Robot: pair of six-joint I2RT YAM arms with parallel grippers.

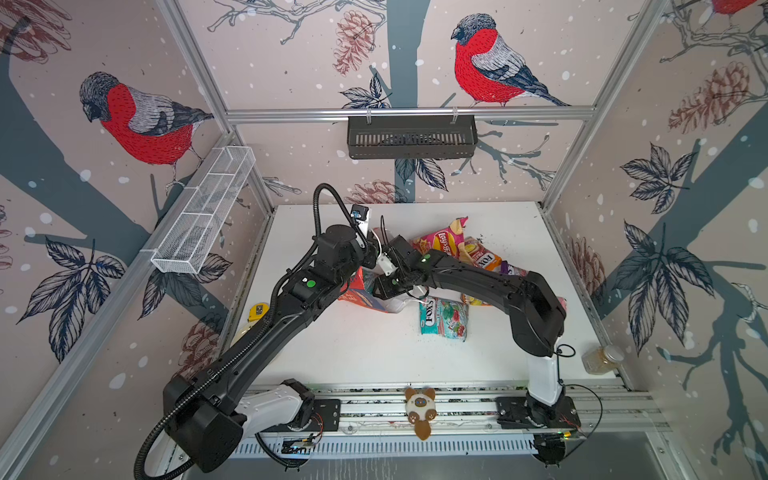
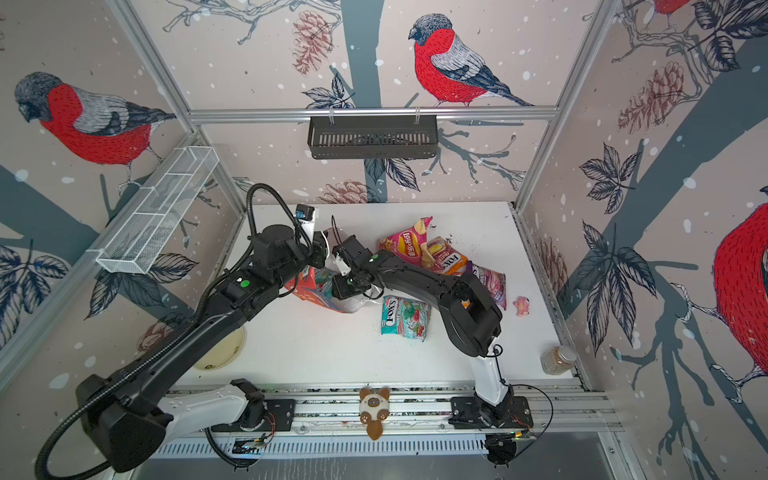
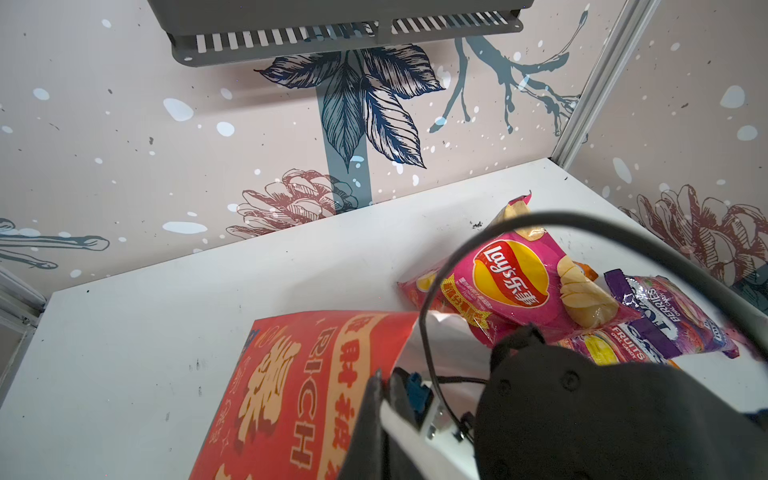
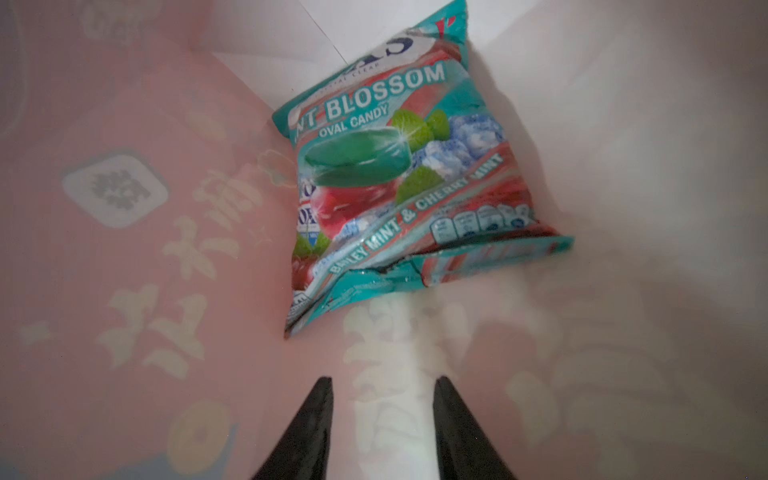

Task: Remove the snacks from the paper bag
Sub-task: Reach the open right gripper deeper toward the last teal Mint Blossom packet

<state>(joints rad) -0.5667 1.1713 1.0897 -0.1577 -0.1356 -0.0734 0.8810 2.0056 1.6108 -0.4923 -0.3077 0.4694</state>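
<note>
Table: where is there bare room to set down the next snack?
Widest bare patch: the front of the table, between the teal packet and the rail. Also free: the back left corner, behind the paper bag. Crowded: back right, where the Lay's bag and orange packet overlap.

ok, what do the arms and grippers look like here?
Black shells on left arm and right arm, white base links, a green dot on each. A ribbed black conduit runs along the left one. The right gripper has black tapered fingers; left gripper black too.
</note>
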